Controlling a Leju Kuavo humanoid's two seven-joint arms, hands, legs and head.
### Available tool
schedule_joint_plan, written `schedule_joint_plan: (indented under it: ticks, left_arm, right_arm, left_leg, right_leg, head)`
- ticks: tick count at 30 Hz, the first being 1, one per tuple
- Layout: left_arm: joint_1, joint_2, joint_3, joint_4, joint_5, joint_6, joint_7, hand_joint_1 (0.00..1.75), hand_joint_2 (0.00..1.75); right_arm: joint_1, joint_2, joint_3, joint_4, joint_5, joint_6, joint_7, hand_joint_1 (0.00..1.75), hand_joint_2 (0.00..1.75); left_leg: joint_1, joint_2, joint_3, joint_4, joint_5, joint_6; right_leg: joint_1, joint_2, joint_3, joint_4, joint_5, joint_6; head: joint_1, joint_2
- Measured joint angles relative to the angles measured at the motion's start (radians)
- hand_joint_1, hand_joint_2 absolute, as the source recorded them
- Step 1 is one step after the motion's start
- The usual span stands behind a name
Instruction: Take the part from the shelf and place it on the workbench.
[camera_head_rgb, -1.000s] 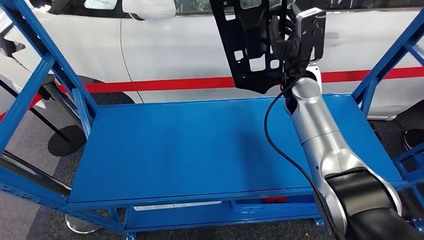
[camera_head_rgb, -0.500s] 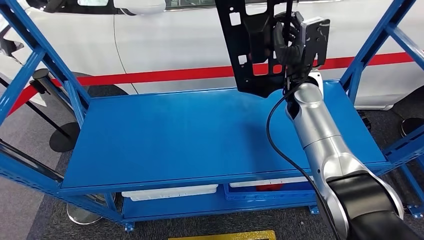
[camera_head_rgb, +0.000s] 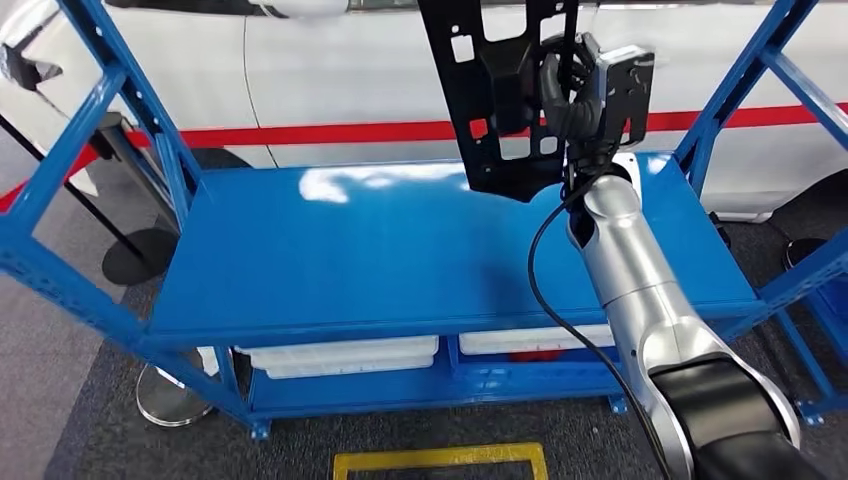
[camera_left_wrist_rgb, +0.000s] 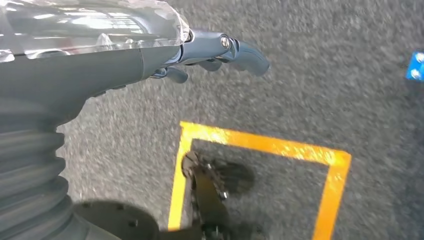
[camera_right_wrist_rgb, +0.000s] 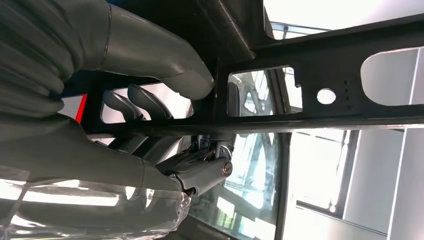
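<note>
My right hand (camera_head_rgb: 572, 92) grips a flat black plastic part (camera_head_rgb: 495, 90) with several cut-out holes, holding it upright above the back right of the blue shelf top (camera_head_rgb: 380, 250). In the right wrist view the thumb (camera_right_wrist_rgb: 165, 55) and the fingers (camera_right_wrist_rgb: 145, 102) wrap a bar of the part (camera_right_wrist_rgb: 320, 117) from both sides. The part's lower tip hangs just above the shelf surface. My left hand (camera_left_wrist_rgb: 210, 50) hangs beside me over the grey floor, fingers loosely curled and holding nothing.
Blue uprights (camera_head_rgb: 120, 110) and a diagonal brace (camera_head_rgb: 745, 85) frame the shelf. White trays (camera_head_rgb: 340, 355) lie on the lower level. A white car stands behind a red barrier belt. A yellow floor marking (camera_head_rgb: 440, 462) lies in front; a round stand base (camera_head_rgb: 165, 395) sits at the left.
The whole picture has shifted: the camera has moved back and the shelf sits farther off, with more floor showing. My right hand still holds the part in the same grip.
</note>
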Motion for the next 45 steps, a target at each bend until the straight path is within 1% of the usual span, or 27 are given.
schedule_joint_plan:
  ticks: [2,3,4,6,8,9,12,14,17,18,19,20,22,24,26,28,29,30,32,33,34,35,37,38,40,43,45]
  left_arm:
    - [-0.001,0.000,0.000,0.000,-0.001,0.000,0.005,0.00,1.75]
    - [-0.002,-0.001,0.000,0.000,-0.002,0.000,0.008,0.00,1.75]
    - [-0.002,-0.001,-0.001,0.000,-0.004,0.000,0.011,0.00,1.75]
    - [-0.003,-0.004,-0.004,0.000,-0.008,0.000,0.017,0.00,1.75]
    - [-0.005,-0.007,-0.008,0.000,-0.009,0.002,0.020,0.00,1.75]
    - [-0.006,-0.008,-0.009,0.000,-0.009,0.003,0.020,0.00,1.75]
    - [-0.005,-0.008,-0.013,0.000,-0.002,0.004,0.018,0.00,1.75]
    - [-0.002,-0.008,-0.014,0.000,0.001,0.003,0.018,0.00,1.75]
    - [-0.001,-0.009,-0.015,0.000,0.007,0.004,0.018,0.00,1.75]
    - [-0.001,-0.010,-0.015,0.000,0.008,0.004,0.018,0.00,1.75]
    - [-0.001,-0.010,-0.015,0.000,0.008,0.004,0.018,0.00,1.75]
    - [-0.002,-0.010,-0.015,0.000,0.008,0.005,0.018,0.00,1.75]
    - [-0.002,-0.010,-0.015,0.000,0.009,0.005,0.018,0.00,1.75]
    - [-0.003,-0.010,-0.015,0.000,0.009,0.006,0.019,0.00,1.75]
    - [-0.004,-0.010,-0.015,0.000,0.009,0.006,0.022,0.00,1.75]
    - [-0.004,-0.011,-0.015,0.000,0.009,0.006,0.026,0.00,1.75]
    - [-0.004,-0.011,-0.015,0.000,0.009,0.006,0.027,0.00,1.75]
    - [-0.005,-0.012,-0.015,0.000,0.010,0.006,0.028,0.00,1.75]
    - [-0.005,-0.012,-0.015,0.000,0.010,0.006,0.029,0.00,1.75]
    - [-0.005,-0.012,-0.015,0.000,0.010,0.006,0.030,0.00,1.75]
    - [-0.004,-0.012,-0.015,0.000,0.010,0.006,0.030,0.00,1.75]
    - [-0.003,-0.012,-0.015,0.000,0.010,0.006,0.030,0.00,1.75]
    - [-0.003,-0.013,-0.015,0.000,0.010,0.006,0.030,0.00,1.75]
    - [-0.004,-0.014,-0.015,0.000,0.010,0.006,0.030,0.00,1.75]
    - [-0.004,-0.014,-0.015,0.000,0.009,0.006,0.030,0.00,1.75]
    - [-0.002,-0.014,-0.016,0.000,0.008,0.006,0.032,0.00,1.75]
    - [0.000,-0.014,-0.017,0.000,0.006,0.006,0.035,0.00,1.75]
  right_arm:
    - [0.001,-0.001,0.000,-0.001,0.001,0.000,0.006,1.75,1.75]
    - [0.002,-0.003,0.000,-0.001,0.002,0.001,0.009,1.75,1.75]
    - [0.002,-0.005,-0.001,-0.001,0.002,0.002,0.012,1.75,1.75]
    - [0.000,-0.008,-0.001,-0.001,0.002,0.005,0.016,1.75,1.75]
    - [-0.004,-0.010,-0.001,-0.001,0.002,0.009,0.017,1.75,1.75]
    - [-0.006,-0.010,-0.001,0.000,0.001,0.012,0.018,1.75,1.75]
    - [-0.008,-0.011,-0.001,0.004,-0.003,0.022,0.018,1.75,1.75]
    - [-0.009,-0.008,-0.001,0.008,-0.004,0.025,0.016,1.75,1.75]
    - [-0.010,-0.001,-0.001,0.017,-0.005,0.028,0.010,1.75,1.75]
    - [-0.010,0.002,-0.001,0.021,-0.005,0.030,0.009,1.75,1.75]
    - [-0.010,0.003,-0.001,0.024,-0.005,0.033,0.009,1.75,1.75]
    - [-0.010,0.004,-0.001,0.026,-0.005,0.034,0.008,1.75,1.75]
    - [-0.010,0.007,-0.001,0.027,-0.005,0.036,0.007,1.75,1.75]
    - [-0.013,0.009,-0.001,0.027,-0.005,0.036,0.006,1.75,1.75]
    - [-0.017,0.013,-0.001,0.027,-0.004,0.035,0.011,1.75,1.75]
    - [-0.022,0.016,-0.001,0.027,-0.003,0.035,0.018,1.75,1.75]
    - [-0.025,0.016,-0.001,0.028,-0.002,0.035,0.020,1.75,1.75]
    - [-0.028,0.017,-0.001,0.029,-0.002,0.035,0.021,1.75,1.75]
    - [-0.033,0.017,-0.001,0.031,-0.002,0.035,0.022,1.75,1.75]
    - [-0.033,0.017,-0.001,0.033,-0.002,0.035,0.022,1.75,1.75]
    - [-0.033,0.017,-0.001,0.034,-0.002,0.035,0.022,1.75,1.75]
    - [-0.033,0.017,-0.001,0.036,-0.002,0.034,0.022,1.75,1.75]
    - [-0.036,0.018,-0.001,0.037,-0.002,0.034,0.022,1.75,1.75]
    - [-0.039,0.018,-0.001,0.036,-0.002,0.035,0.022,1.75,1.75]
    - [-0.044,0.020,-0.001,0.036,-0.002,0.035,0.021,1.75,1.75]
    - [-0.046,0.022,-0.001,0.038,-0.001,0.039,0.024,1.75,1.75]
    - [-0.045,0.026,-0.001,0.038,0.000,0.039,0.030,1.75,1.75]
  left_leg:
    - [0.000,0.001,-0.027,0.001,0.020,0.003]
    - [0.000,0.001,-0.041,0.003,0.029,0.003]
    - [0.000,0.001,-0.055,0.006,0.038,0.002]
    - [0.001,0.000,-0.080,0.014,0.051,-0.003]
    - [-0.001,0.000,-0.099,0.025,0.061,-0.012]
    - [-0.003,0.000,-0.104,0.028,0.066,-0.018]
    - [-0.004,-0.001,-0.114,0.028,0.082,-0.036]
    - [-0.002,-0.003,-0.134,0.061,0.043,-0.046]
    - [0.002,-0.004,-0.189,0.237,-0.088,-0.056]
    - [0.002,-0.004,-0.198,0.292,-0.109,-0.057]
    - [0.002,-0.004,-0.194,0.318,-0.107,-0.057]
    - [0.002,-0.004,-0.168,0.304,-0.087,-0.055]
    - [0.001,-0.005,-0.077,0.188,-0.045,-0.045]
    - [-0.004,-0.006,0.005,0.061,-0.044,-0.035]
    - [-0.010,-0.008,0.027,0.015,-0.049,-0.028]
    - [-0.007,-0.006,0.018,0.006,-0.028,-0.015]
    - [-0.004,-0.004,0.011,0.000,-0.015,-0.007]
    - [-0.001,-0.001,0.002,-0.005,-0.001,-0.001]
    - [-0.003,0.001,-0.024,-0.005,0.021,0.005]
    - [-0.003,0.001,-0.038,-0.003,0.031,0.004]
    - [-0.003,0.000,-0.052,-0.001,0.041,0.004]
    - [-0.003,0.000,-0.067,0.002,0.049,0.002]
    - [-0.002,0.000,-0.092,0.013,0.063,-0.003]
    - [-0.004,-0.001,-0.104,0.019,0.069,-0.007]
    - [-0.006,-0.001,-0.116,0.024,0.080,-0.017]
    - [-0.006,-0.003,-0.125,0.022,0.095,-0.035]
    - [-0.005,-0.005,-0.145,0.064,0.046,-0.045]
  right_leg:
    - [-0.002,0.000,-0.034,0.129,-0.085,0.008]
    - [-0.002,0.000,-0.042,0.179,-0.101,0.011]
    - [-0.003,0.000,-0.033,0.197,-0.095,0.013]
    - [-0.005,-0.001,0.036,0.125,-0.047,0.013]
    - [-0.003,0.000,0.128,-0.009,-0.032,0.007]
    - [-0.001,0.002,0.155,-0.054,-0.036,0.001]
    - [0.002,0.002,0.154,-0.081,-0.031,-0.023]
    - [-0.001,-0.002,0.138,-0.084,-0.012,-0.043]
    - [0.001,-0.003,0.104,-0.084,0.017,-0.056]
    - [0.002,-0.002,0.091,-0.083,0.026,-0.056]
    - [0.003,-0.002,0.079,-0.083,0.036,-0.055]
    - [0.004,-0.002,0.067,-0.082,0.045,-0.053]
    - [0.006,-0.002,0.048,-0.080,0.061,-0.048]
    - [0.007,-0.004,0.039,-0.081,0.076,-0.039]
    - [0.005,-0.006,0.035,-0.085,0.092,-0.026]
    - [0.005,-0.005,0.029,-0.085,0.093,-0.014]
    - [0.005,-0.003,0.020,-0.069,0.071,-0.009]
    - [0.004,-0.002,0.006,-0.033,0.032,-0.005]
    - [0.001,-0.001,-0.030,0.092,-0.063,0.000]
    - [0.000,-0.001,-0.042,0.154,-0.091,0.003]
    - [-0.001,-0.001,-0.043,0.192,-0.097,0.004]
    - [-0.001,-0.001,-0.025,0.194,-0.082,0.005]
    - [-0.001,-0.001,0.057,0.098,-0.035,0.003]
    - [0.000,-0.001,0.109,0.025,-0.029,0.000]
    - [0.005,0.000,0.167,-0.069,-0.040,-0.011]
    - [0.006,-0.001,0.160,-0.089,-0.028,-0.031]
    - [0.001,-0.005,0.143,-0.093,-0.006,-0.048]
  head:
    - [0.000,0.000]
    - [0.000,0.000]
    - [0.000,0.000]
    - [0.000,0.000]
    - [0.000,0.000]
    - [0.000,0.000]
    - [0.000,0.000]
    - [0.000,0.000]
    - [0.000,0.000]
    - [0.000,0.000]
    - [0.000,0.000]
    - [0.000,0.000]
    - [0.000,0.000]
    - [0.000,0.000]
    - [0.000,0.000]
    - [0.000,0.000]
    - [0.000,0.000]
    - [0.000,0.000]
    - [0.000,0.000]
    - [0.000,0.000]
    - [0.000,0.000]
    - [0.000,0.000]
    - [0.000,0.000]
    - [0.000,0.000]
    - [0.000,0.000]
    - [-0.001,0.000]
    - [-0.001,0.000]
